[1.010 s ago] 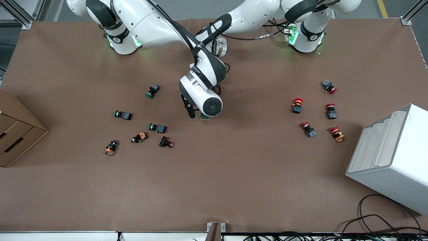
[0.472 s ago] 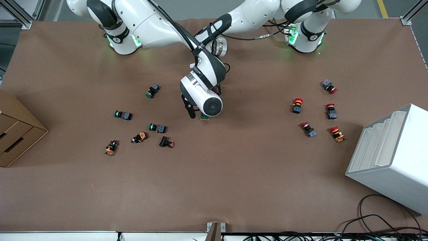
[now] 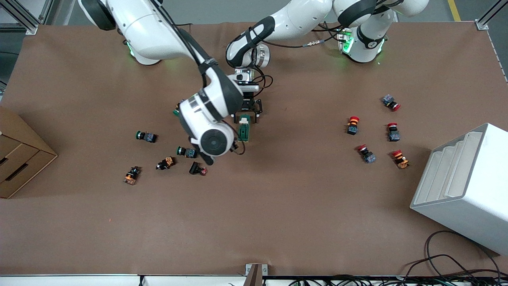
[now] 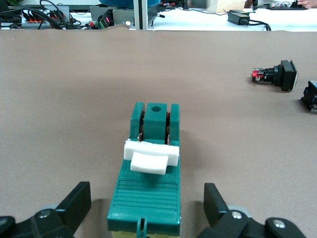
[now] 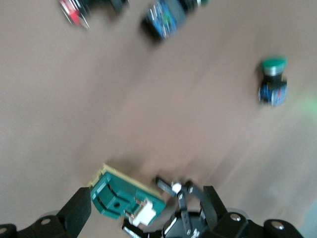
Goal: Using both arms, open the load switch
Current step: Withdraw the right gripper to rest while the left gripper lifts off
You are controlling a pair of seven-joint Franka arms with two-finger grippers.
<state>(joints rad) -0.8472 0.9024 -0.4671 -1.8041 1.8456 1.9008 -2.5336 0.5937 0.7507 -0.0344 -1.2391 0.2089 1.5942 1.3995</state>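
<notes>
The load switch (image 3: pixel 244 130), a dark-green block with a white toggle (image 4: pixel 150 159), lies on the brown table near its middle. My left gripper (image 3: pixel 248 113) stands low and open. Its fingers (image 4: pixel 75 201) are on either side of the switch's end, with gaps on both sides. My right gripper (image 3: pixel 221 154) hangs open above the table, beside the switch toward the right arm's end. In the right wrist view the switch (image 5: pixel 119 196) and the left gripper's black fingers show below, between my right gripper's (image 5: pixel 146 206) open fingers.
Green-capped push buttons (image 3: pixel 146 136) and other small buttons (image 3: pixel 197 169) lie toward the right arm's end. Red-capped buttons (image 3: pixel 353 124) lie toward the left arm's end, near a white rack (image 3: pixel 464 186). A cardboard box (image 3: pixel 20 155) sits at the right arm's end.
My right arm has lifted off the switch and moved a little away, uncovering the switch. The left gripper has stayed at the switch.
</notes>
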